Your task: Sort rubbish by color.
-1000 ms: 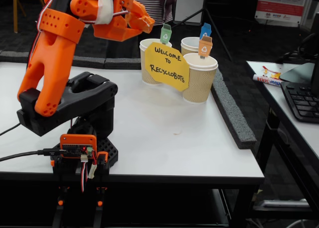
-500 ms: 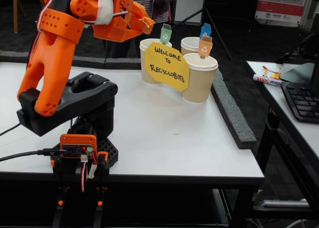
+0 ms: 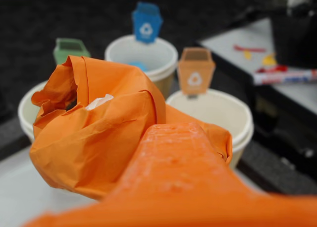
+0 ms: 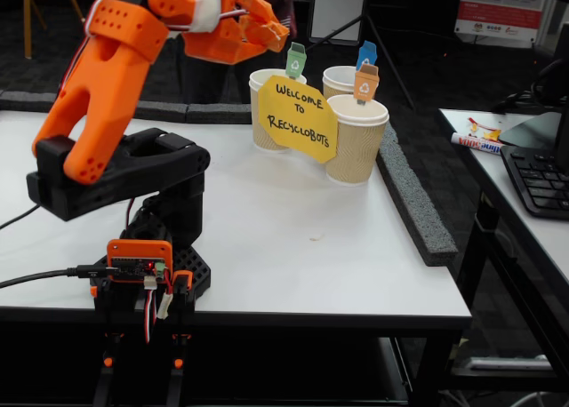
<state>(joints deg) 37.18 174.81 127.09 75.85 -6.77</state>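
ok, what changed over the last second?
The arm rose and swung a little toward the cups; the gripper now sits higher and nearer the green-tagged cup. It is shut on the orange wad, not released. Cups, yellow sign and table are unchanged.

obst: 3 cups [image 4: 356, 140] + sign [image 4: 298, 114] far edge | free: table [image 4: 293, 238] front/mid
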